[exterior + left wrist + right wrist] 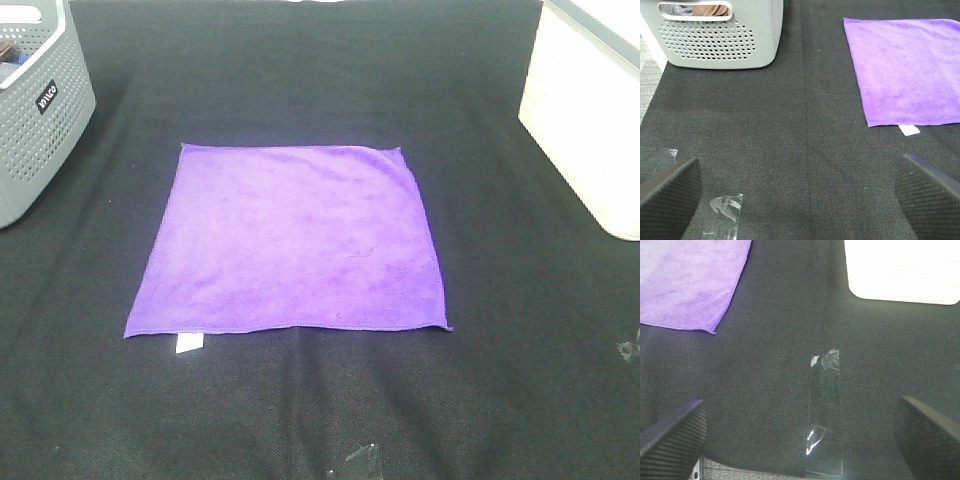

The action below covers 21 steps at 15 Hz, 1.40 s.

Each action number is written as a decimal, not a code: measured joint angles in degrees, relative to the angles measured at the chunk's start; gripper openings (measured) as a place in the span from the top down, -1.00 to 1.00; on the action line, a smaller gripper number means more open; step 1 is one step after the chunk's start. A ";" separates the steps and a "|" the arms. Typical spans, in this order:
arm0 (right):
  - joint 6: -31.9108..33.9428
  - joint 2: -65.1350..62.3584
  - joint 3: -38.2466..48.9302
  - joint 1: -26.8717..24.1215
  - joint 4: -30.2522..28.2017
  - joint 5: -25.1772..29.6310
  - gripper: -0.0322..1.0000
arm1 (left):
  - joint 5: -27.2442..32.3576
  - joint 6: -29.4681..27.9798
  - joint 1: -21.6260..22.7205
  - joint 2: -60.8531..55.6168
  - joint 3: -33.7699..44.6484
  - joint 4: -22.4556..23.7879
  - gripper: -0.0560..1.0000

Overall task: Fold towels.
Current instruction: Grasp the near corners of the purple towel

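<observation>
A bright purple towel point(290, 240) lies spread flat in one layer on the black cloth-covered table, with a small white tag point(189, 343) at its near left corner. It also shows in the left wrist view point(907, 70), tag point(909, 130) included, and in the right wrist view point(687, 282). My left gripper point(800, 200) is open and empty, well to the near left of the towel. My right gripper point(800, 440) is open and empty, near the table's front edge to the right of the towel. Neither gripper shows in the exterior high view.
A grey perforated basket point(35, 110) stands at the far left, also in the left wrist view point(722, 32). A white bin point(590, 110) stands at the far right. Strips of clear tape point(824, 410) point(726, 212) are stuck on the black cloth near the front.
</observation>
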 joint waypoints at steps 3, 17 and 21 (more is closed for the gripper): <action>0.00 0.00 0.00 0.00 0.00 0.00 -0.93 | 0.00 0.06 0.00 0.00 0.00 0.00 -0.99; 0.17 0.00 0.00 -2.41 0.00 0.00 -0.93 | 0.00 0.06 0.00 0.00 0.00 0.00 -0.99; 0.17 0.00 0.00 -2.41 0.00 0.00 -0.93 | 0.00 0.06 0.00 0.00 0.00 0.00 -0.99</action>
